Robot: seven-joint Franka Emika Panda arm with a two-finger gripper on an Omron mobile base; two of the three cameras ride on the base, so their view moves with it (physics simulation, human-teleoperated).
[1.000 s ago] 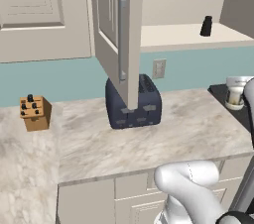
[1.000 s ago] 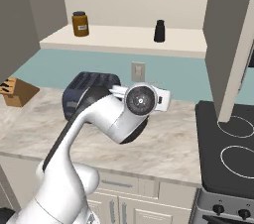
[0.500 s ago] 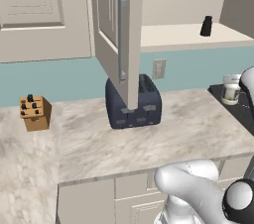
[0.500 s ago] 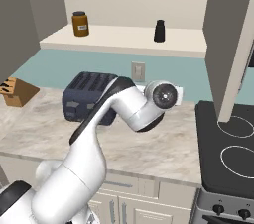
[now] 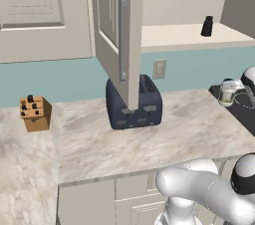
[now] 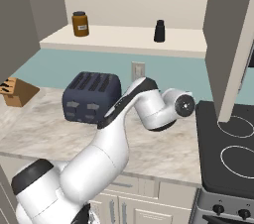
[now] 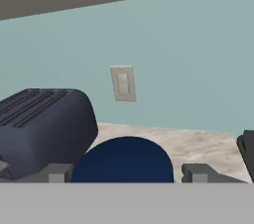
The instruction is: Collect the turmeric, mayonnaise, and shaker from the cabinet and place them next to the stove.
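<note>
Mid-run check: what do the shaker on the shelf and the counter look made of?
The shaker looks like matte black plastic, possibly coated metal: uniformly dark, no glints. The counter looks like polished stone or a marble-look laminate: beige with grey veining, smooth.

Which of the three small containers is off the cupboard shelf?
The white jar with the dark blue lid, between the claw's fingers; the orange-brown jar and black shaker stand on the cream shelf.

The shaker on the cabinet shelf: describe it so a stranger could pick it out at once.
Find the open beige cabinet above the counter and its cream shelf. Two small containers stand apart there; the shaker is the one nearer the stove. It is all black and narrows toward the top, unlike the squat orange-brown turmeric jar at the shelf's other end.
</note>
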